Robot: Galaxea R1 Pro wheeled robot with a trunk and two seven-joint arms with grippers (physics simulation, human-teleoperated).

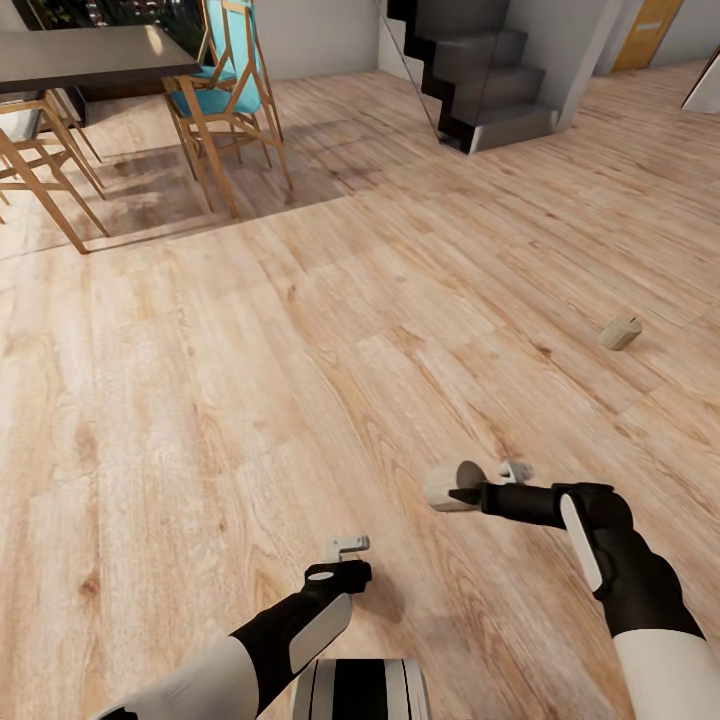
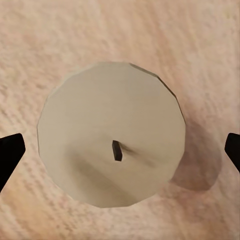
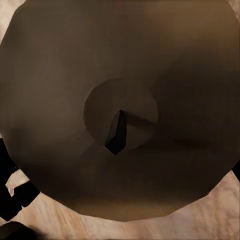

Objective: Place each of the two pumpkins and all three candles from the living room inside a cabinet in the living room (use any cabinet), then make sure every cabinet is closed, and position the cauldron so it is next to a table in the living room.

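Note:
Seen end-on in the left wrist view, a beige candle (image 2: 100,120) with a short dark wick stands upright on the wood floor. My left gripper (image 2: 120,150) hangs open above it, one black fingertip (image 2: 10,155) on each side and clear of the wax. In the head view that arm's wrist (image 1: 338,578) points down near my base. My right gripper (image 1: 462,493) is shut on a second candle (image 1: 445,485), held sideways above the floor; up close this candle (image 3: 75,75) looks dark. A third candle (image 1: 620,332) stands upright at the right. Pumpkins, cabinet and cauldron are out of view.
A dark dining table (image 1: 80,55) with wooden chairs, one with a teal seat (image 1: 215,95), stands at the far left. A dark staircase (image 1: 480,70) rises at the far middle, with an orange door (image 1: 648,30) beyond. Wood floor (image 1: 250,380) spreads between.

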